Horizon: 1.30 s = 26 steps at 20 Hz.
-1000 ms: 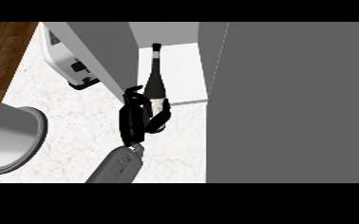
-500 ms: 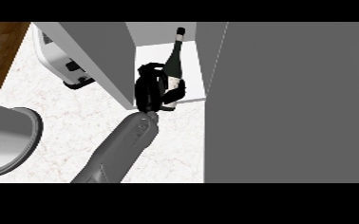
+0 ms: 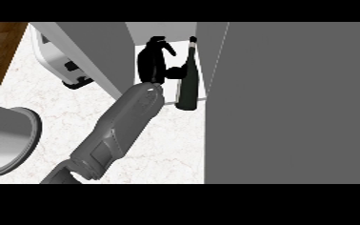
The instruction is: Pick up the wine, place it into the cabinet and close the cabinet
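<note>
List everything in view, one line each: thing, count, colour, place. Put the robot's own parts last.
wine bottle: one, dark, upright at the front edge of the open cabinet.
cabinet: one, grey with a white inside, top middle to right.
cabinet door: one, grey, swung open at the left of the opening.
counter: one, white marbled, below.
appliance: one, white, upper left, partly hidden by the door.
round dish: one, grey, left edge.
forearm: one, grey, from the lower left.
hand: one, black, inside the cabinet, beside the bottle.
</note>
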Available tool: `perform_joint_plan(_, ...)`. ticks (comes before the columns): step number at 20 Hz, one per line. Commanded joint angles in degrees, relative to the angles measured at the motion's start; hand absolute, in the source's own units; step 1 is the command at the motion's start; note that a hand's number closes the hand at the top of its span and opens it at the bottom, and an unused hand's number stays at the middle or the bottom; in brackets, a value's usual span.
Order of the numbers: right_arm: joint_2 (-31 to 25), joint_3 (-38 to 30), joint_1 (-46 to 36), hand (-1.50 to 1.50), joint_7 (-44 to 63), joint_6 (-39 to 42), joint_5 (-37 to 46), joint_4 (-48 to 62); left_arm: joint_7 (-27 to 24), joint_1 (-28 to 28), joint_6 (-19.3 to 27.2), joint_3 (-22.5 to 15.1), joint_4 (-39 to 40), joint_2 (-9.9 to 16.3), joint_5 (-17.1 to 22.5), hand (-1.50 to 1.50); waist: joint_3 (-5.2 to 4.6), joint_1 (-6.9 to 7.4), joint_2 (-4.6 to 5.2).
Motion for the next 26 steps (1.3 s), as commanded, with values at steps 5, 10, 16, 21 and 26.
perform_joint_plan(5,-1.0,-1.1,2.4,-1.50,1.1,0.8,-4.4,-3.6,-2.0,-3.7,-0.1,0.1,9.9,0.0,0.1,-1.50,-0.04,-0.75,0.48)
perform_joint_plan(10,-0.6,0.8,1.4,-1.50,1.6,0.7,-4.5,-3.2,-3.0,-3.6,0.9,0.8,10.4,0.0,2.1,-1.50,-0.10,-0.65,0.49)
perform_joint_plan(16,-0.7,-0.5,2.5,-1.50,1.8,0.1,-6.0,-4.7,-11.1,-2.6,1.7,5.0,7.2,0.0,6.0,-1.50,-0.19,0.77,0.18)
perform_joint_plan(21,-1.4,-1.2,-0.4,-1.50,1.1,0.8,-5.5,-1.5,-17.5,-1.0,0.1,7.7,3.2,0.0,11.5,-1.50,-0.16,1.17,0.23)
perform_joint_plan(26,-1.0,-1.1,2.9,-1.50,2.5,-0.7,-6.4,-5.3,-23.8,-0.7,-0.3,9.8,0.3,0.0,16.2,-1.50,-0.14,1.88,-0.50)
